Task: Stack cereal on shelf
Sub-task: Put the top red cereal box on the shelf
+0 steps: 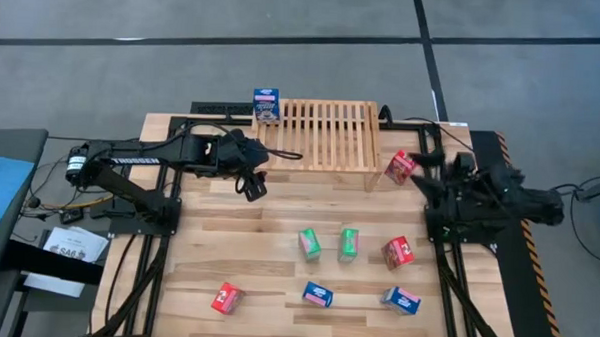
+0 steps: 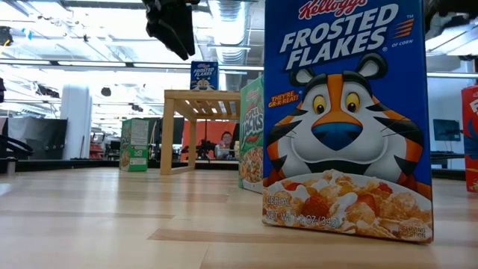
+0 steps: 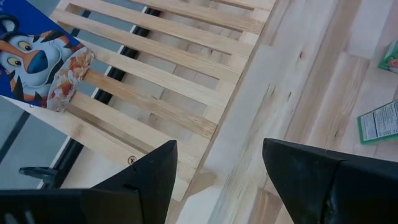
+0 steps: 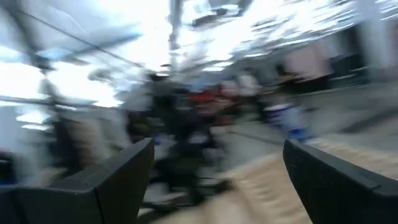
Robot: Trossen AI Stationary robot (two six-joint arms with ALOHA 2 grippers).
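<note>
The light wooden shelf (image 1: 326, 134) stands at the table's far edge. One blue cereal box (image 1: 266, 105) stands upright on its far left corner and also shows in the left wrist view (image 3: 31, 56). My left gripper (image 1: 252, 179) (image 3: 217, 180) hangs open above the table, just off the shelf's near left corner. My right gripper (image 1: 420, 165) (image 4: 217, 180) is open with nothing between its fingers. It is well above a red box (image 1: 400, 167) by the shelf's near right corner. Two green boxes (image 1: 309, 244) (image 1: 348, 243) and a red one (image 1: 398, 252) sit mid-table.
Near the front edge lie a red box (image 1: 226, 298) and two blue boxes (image 1: 318, 294) (image 1: 401, 300). The low view is filled by a blue box (image 2: 343, 119) close to the camera, with a green box (image 2: 252, 134) behind it. Bare planks lie between the shelf and the mid-table boxes.
</note>
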